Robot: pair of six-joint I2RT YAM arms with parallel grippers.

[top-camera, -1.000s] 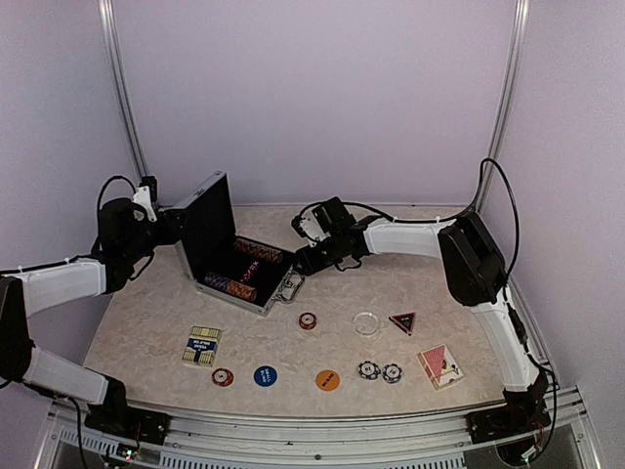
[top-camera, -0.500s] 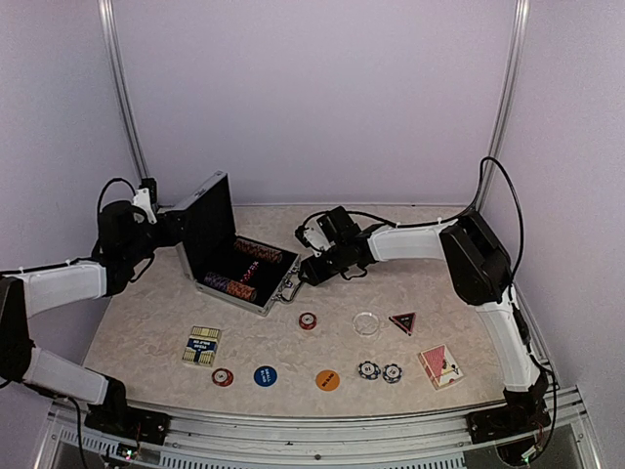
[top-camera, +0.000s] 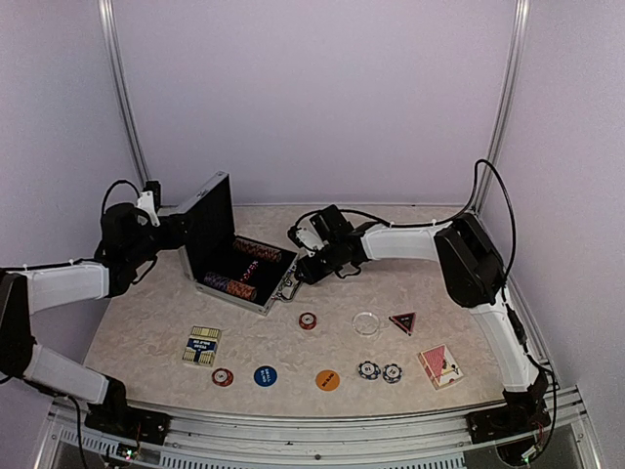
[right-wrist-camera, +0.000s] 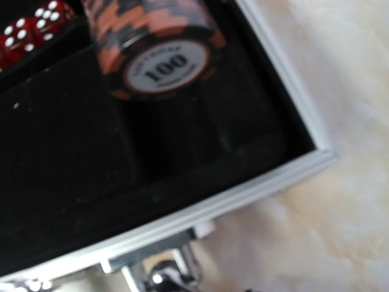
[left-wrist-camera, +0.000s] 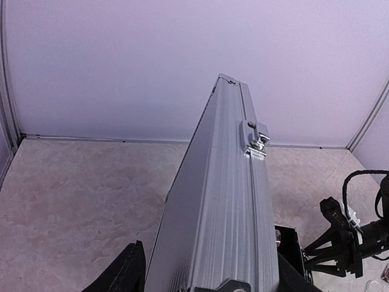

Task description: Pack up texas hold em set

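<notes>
Left jaws (top-camera: 179, 232) looked clamped on the lid (left-wrist-camera: 225, 201), one finger (left-wrist-camera: 124, 274) either side of it in the wrist view, propping it up. Right jaws (top-camera: 305, 270) hung at the right front corner of the case (top-camera: 234, 298), just above the handle (top-camera: 290, 286). Apart or together: part open and closing, though the fingers were out of the right wrist view and too dark from above.

Case sat open at back left of the bench (top-camera: 146, 322), with two chip rows (top-camera: 256, 252) inside. The wrist view showed a "100" stack (right-wrist-camera: 159, 55), red dice (right-wrist-camera: 36, 27) and bare black slot beside the rim.

Loose on the bench:
- chip (top-camera: 308, 320) just in front of the case
- clear disc (top-camera: 366, 322) and triangle (top-camera: 401, 320)
- decks (top-camera: 202, 345) and (top-camera: 440, 365)
- chip (top-camera: 223, 376), blue disc (top-camera: 265, 375), orange disc (top-camera: 327, 379)
- chip pair (top-camera: 368, 369)

Step, as I judge it: right jaws closing at the case's handle, left at the lid, with most pieces not yet in.

Likely next move is for the right jaws to close at the case's handle and stay there.

Edges:
- the metal rim and handle were snag points for the right jaws
- the front row lay near the bench edge
- the lid sat close to the back wall

The middle of the bench, between the case and that row, was open for swinging.
</notes>
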